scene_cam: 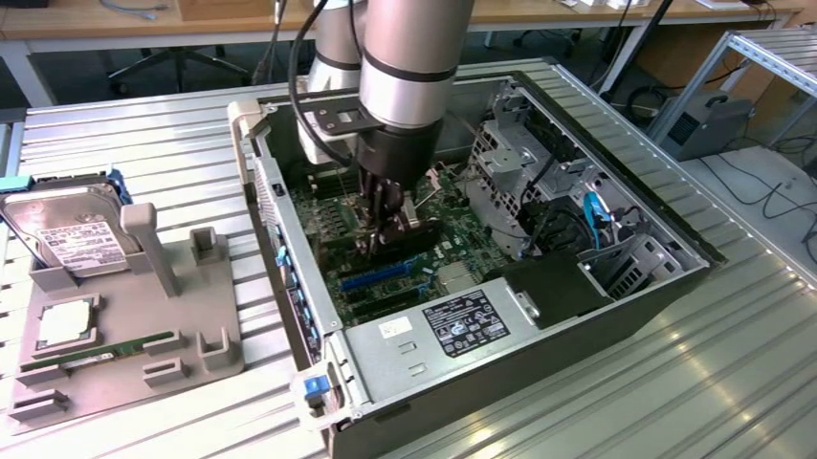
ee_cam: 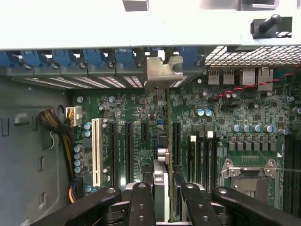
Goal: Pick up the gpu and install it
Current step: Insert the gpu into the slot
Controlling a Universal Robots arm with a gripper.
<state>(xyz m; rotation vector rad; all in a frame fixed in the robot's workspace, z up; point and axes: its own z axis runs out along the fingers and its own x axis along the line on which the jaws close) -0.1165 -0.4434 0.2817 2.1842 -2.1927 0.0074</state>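
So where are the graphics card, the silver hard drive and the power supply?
thin black graphics card (ee_cam: pixel 168 141): wrist view, top edge.
silver hard drive (scene_cam: pixel 64 234): exterior view, white label.
grey power supply box (scene_cam: pixel 441 330): exterior view, labelled face.

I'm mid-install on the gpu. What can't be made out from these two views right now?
- Exterior view: the gpu is mostly hidden behind the claw and arm.
- Wrist view: the gpu shows edge-on; its lower edge against the motherboard slots cannot be made out, so seating is unclear.
- Wrist view: the claw fingers are cut off by the frame edge.
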